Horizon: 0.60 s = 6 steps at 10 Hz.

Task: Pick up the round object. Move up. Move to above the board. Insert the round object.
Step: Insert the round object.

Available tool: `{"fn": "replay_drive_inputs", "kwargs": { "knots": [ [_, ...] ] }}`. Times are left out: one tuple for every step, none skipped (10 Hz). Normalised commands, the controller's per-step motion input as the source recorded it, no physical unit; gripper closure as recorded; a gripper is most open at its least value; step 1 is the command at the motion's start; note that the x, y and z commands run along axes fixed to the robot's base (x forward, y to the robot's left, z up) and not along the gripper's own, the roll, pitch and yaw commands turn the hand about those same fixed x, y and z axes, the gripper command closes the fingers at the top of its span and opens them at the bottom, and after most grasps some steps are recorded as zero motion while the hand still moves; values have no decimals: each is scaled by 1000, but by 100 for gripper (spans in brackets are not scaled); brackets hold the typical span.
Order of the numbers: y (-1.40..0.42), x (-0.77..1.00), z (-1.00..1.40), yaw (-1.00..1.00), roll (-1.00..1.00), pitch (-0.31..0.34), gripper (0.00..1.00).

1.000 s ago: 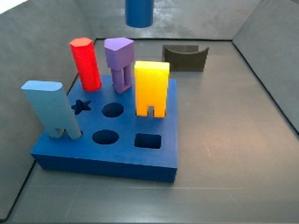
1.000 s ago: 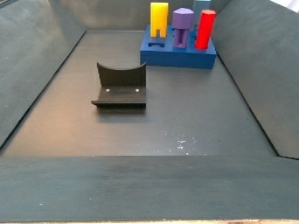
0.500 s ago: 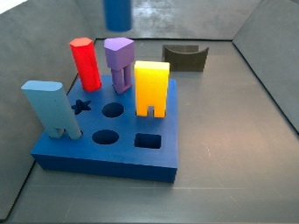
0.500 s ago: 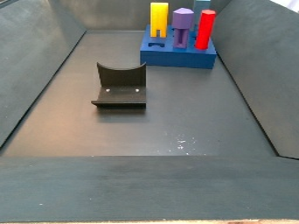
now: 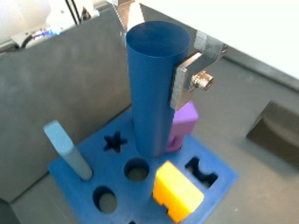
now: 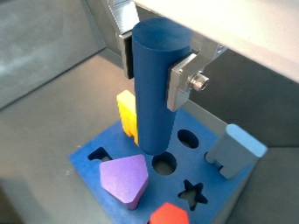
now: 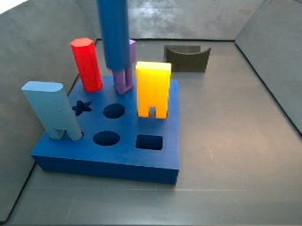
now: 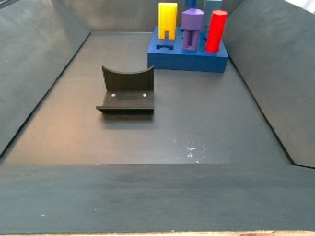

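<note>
Gripper [image 5: 160,48]: silver plates clamped on either side of the round object [image 5: 156,96], a tall blue cylinder held upright. Below it: the board [image 5: 222,185], dark-blue, its lower end over a round hole [image 6: 163,163]. Standing in the board around the cylinder: purple peg [image 6: 125,181], yellow peg [image 5: 177,191], light-blue peg [image 5: 66,150], red peg [image 7: 85,64]. Well beyond the board: dark U-shaped block [image 7: 186,57].

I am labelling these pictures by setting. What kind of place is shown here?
Probably a robot test cell for peg insertion, not a home or shop. Bare grey walls enclose a grey floor; the board holds coloured pegs, a fixture stands nearby, and the gripper holds the round object above the board.
</note>
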Motion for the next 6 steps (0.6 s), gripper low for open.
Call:
{"fn": "replay_drive_inputs", "kwargs": {
  "knots": [
    [-103, 26, -597, -23, -151, 0, 100],
    [-89, 0, -577, -34, -121, 0, 100],
    [-69, 0, -569, -43, -60, 0, 100],
    [-100, -103, -520, -29, 0, -27, 100],
    [-97, -200, -397, 0, 0, -47, 100],
    [-94, -200, -374, 0, 0, -43, 100]
  ]
}}
